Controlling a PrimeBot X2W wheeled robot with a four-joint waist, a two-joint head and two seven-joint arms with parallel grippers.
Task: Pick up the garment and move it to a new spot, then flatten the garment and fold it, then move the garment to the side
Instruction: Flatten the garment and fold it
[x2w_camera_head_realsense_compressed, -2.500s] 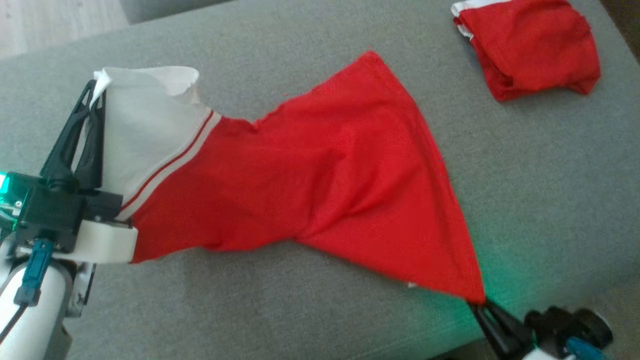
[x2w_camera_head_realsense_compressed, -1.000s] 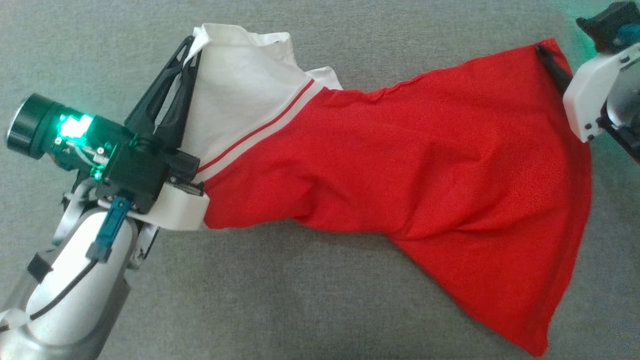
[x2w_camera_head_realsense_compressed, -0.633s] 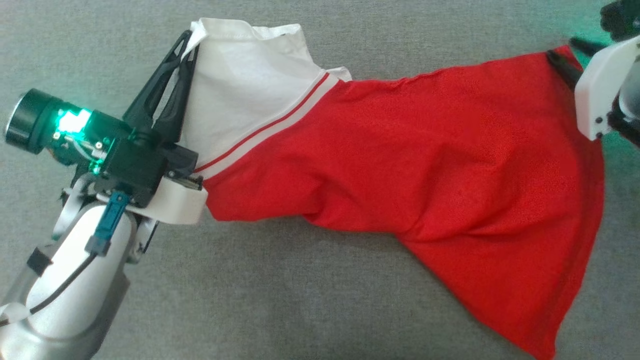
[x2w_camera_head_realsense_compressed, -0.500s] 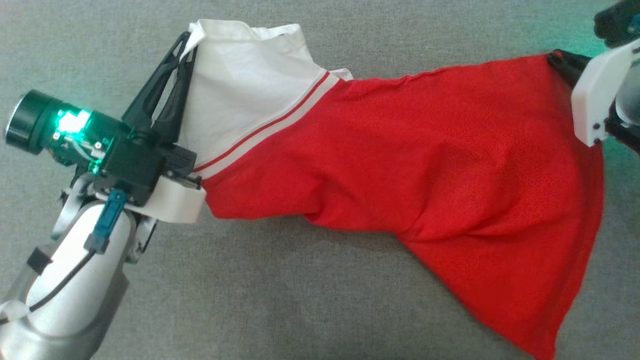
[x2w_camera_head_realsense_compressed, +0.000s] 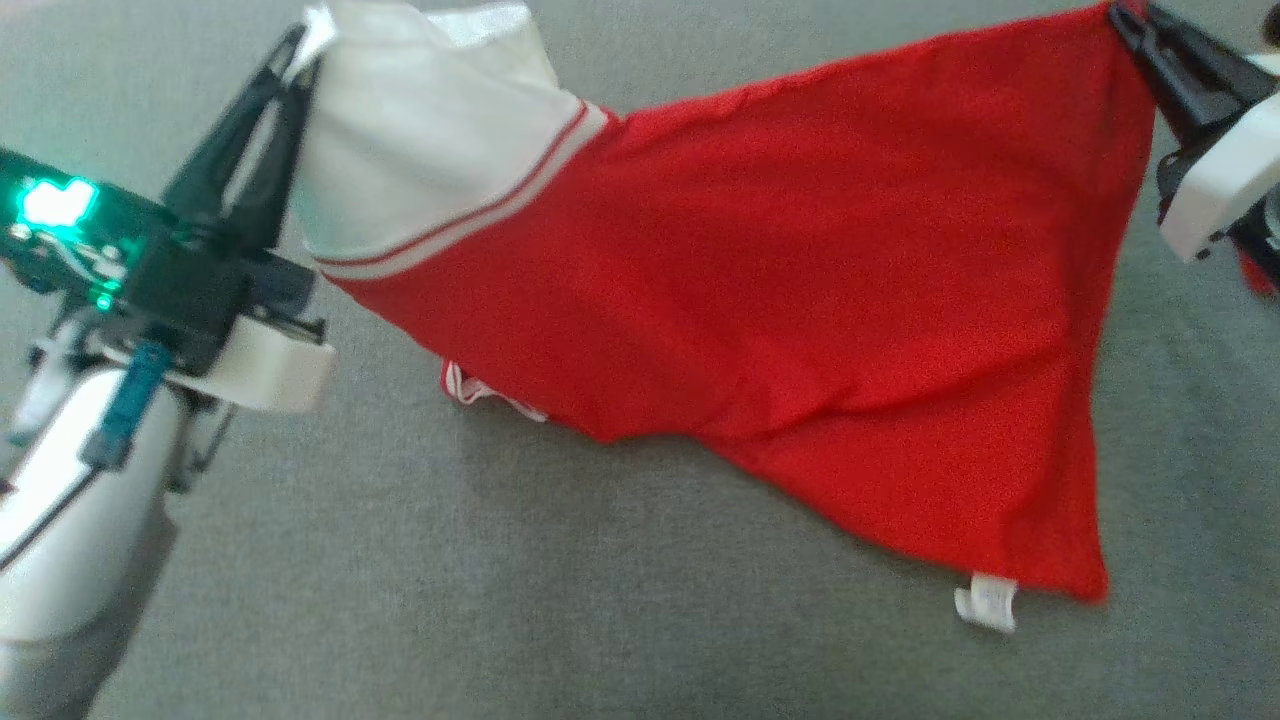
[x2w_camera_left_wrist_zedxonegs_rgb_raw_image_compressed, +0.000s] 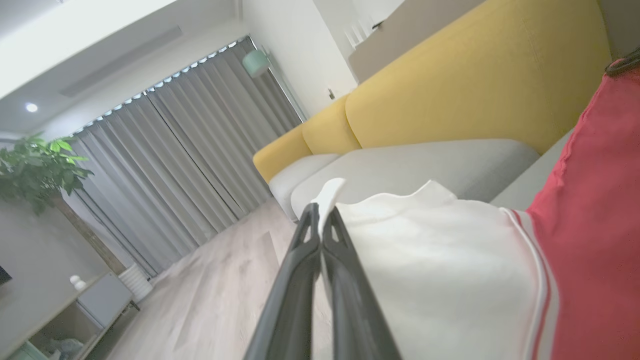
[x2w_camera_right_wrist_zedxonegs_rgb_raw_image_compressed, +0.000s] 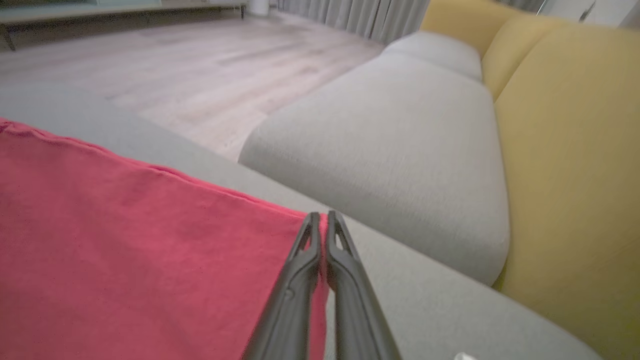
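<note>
The garment (x2w_camera_head_realsense_compressed: 780, 290) is a red shirt with a white sleeve end and a red-striped white band, stretched between both arms above the grey cushion (x2w_camera_head_realsense_compressed: 500, 580). My left gripper (x2w_camera_head_realsense_compressed: 300, 55) is shut on the white sleeve edge at upper left; the left wrist view shows its fingers (x2w_camera_left_wrist_zedxonegs_rgb_raw_image_compressed: 320, 235) pinching that white cloth (x2w_camera_left_wrist_zedxonegs_rgb_raw_image_compressed: 430, 260). My right gripper (x2w_camera_head_realsense_compressed: 1125, 15) is shut on the red hem corner at upper right, seen pinching red fabric (x2w_camera_right_wrist_zedxonegs_rgb_raw_image_compressed: 125, 225) in the right wrist view. The lower red corner with a white label (x2w_camera_head_realsense_compressed: 985, 603) rests on the cushion.
A grey sofa seat (x2w_camera_right_wrist_zedxonegs_rgb_raw_image_compressed: 400, 150) with yellow backrests (x2w_camera_right_wrist_zedxonegs_rgb_raw_image_compressed: 565, 150) stands beyond the cushion, wooden floor (x2w_camera_right_wrist_zedxonegs_rgb_raw_image_compressed: 175, 65) and grey curtains (x2w_camera_left_wrist_zedxonegs_rgb_raw_image_compressed: 165, 165) behind it. A potted plant (x2w_camera_left_wrist_zedxonegs_rgb_raw_image_compressed: 40, 170) and a low cabinet (x2w_camera_left_wrist_zedxonegs_rgb_raw_image_compressed: 60, 310) stand at the left.
My right gripper has shut on the red hem corner. Both grippers have lifted the garment's upper edge, so more of it hangs off the cushion. The camera has shifted.
</note>
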